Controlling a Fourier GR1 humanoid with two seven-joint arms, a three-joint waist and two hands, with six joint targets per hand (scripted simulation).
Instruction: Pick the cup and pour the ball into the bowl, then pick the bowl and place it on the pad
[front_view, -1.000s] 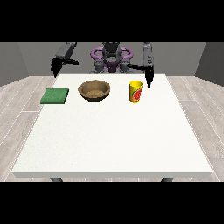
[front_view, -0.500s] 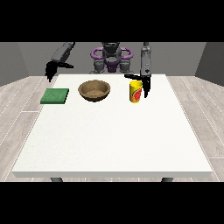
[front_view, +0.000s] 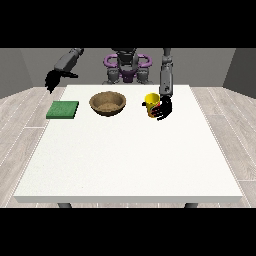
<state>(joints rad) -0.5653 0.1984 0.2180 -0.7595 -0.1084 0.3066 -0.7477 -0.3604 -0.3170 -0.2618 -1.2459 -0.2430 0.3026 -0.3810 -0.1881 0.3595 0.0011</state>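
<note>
My hand at the view's right (front_view: 163, 108) is down beside the small yellow cup with a red mark on its side (front_view: 151, 104) — the black fingers spread against the cup's right flank, the thumb reaching behind it. I cannot tell whether they have closed round it or only lie against it. The cup stands upright on the large white table (front_view: 128, 155), toward the far edge, and I cannot see the ball inside it from here.

Just to the cup's left, with a gap of bare table between them, sits the round brown wooden bowl (front_view: 107, 103), upright and open to the top. Further left again, apart from the bowl, the flat green square pad (front_view: 63, 109) lies near the table's left edge.

My hand at the view's left (front_view: 52, 80) hangs in the air beyond the table's far left corner — fingers drooping downward, relaxed, holding nothing, well apart from the pad below it.
</note>
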